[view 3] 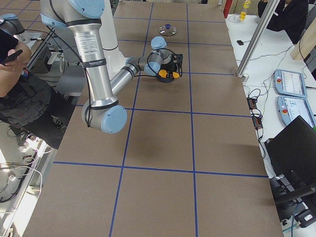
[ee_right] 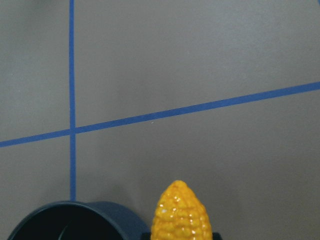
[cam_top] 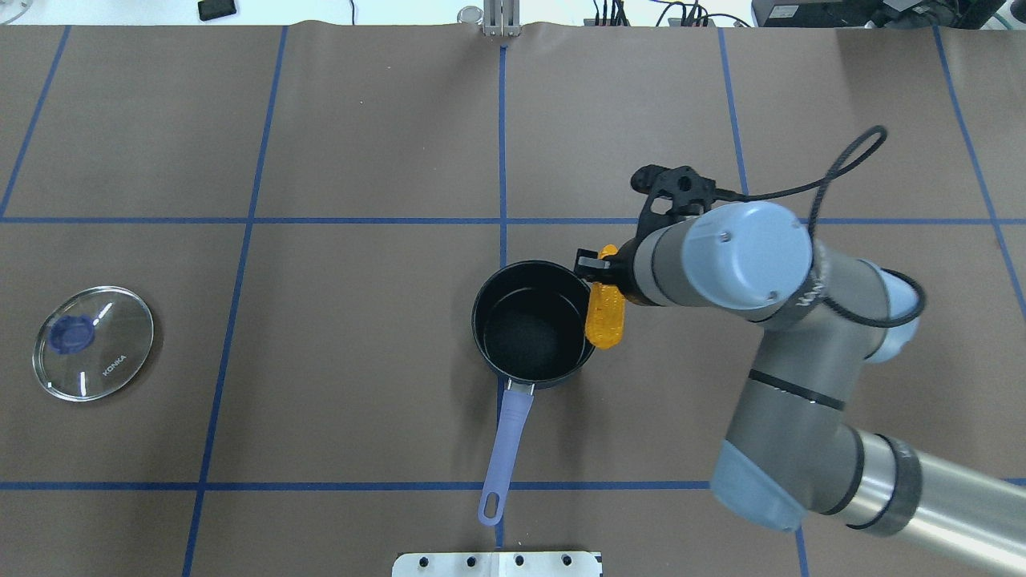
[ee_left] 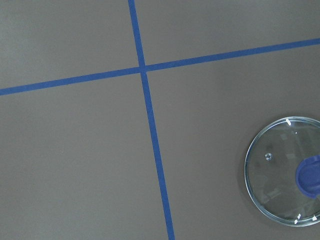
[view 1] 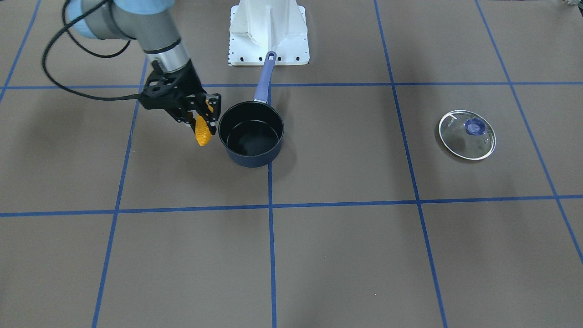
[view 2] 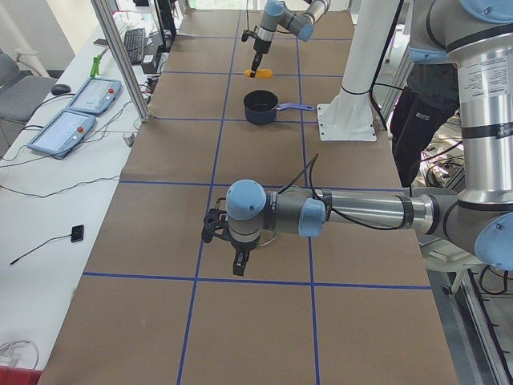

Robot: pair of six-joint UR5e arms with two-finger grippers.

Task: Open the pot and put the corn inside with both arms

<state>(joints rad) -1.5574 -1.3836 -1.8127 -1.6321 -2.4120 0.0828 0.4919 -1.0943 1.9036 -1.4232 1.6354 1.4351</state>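
The dark blue pot (view 1: pixel 253 157) stands open and empty near the table's middle (cam_top: pixel 533 328), its long handle (cam_top: pixel 509 437) pointing toward the robot base. My right gripper (view 1: pixel 203 119) is shut on the yellow-orange corn (view 1: pixel 203 134), which hangs just beside the pot's rim, outside it (cam_top: pixel 604 316). The right wrist view shows the corn tip (ee_right: pixel 182 215) next to the pot's edge (ee_right: pixel 70 222). My left gripper (view 2: pixel 239 261) hovers over the table far from the pot. I cannot tell whether it is open or shut.
The round glass lid with blue knob (cam_top: pixel 93 342) lies flat far on my left side, also in the left wrist view (ee_left: pixel 285 172). The white base block (view 1: pixel 268 32) stands behind the pot handle. Blue tape lines grid the brown table.
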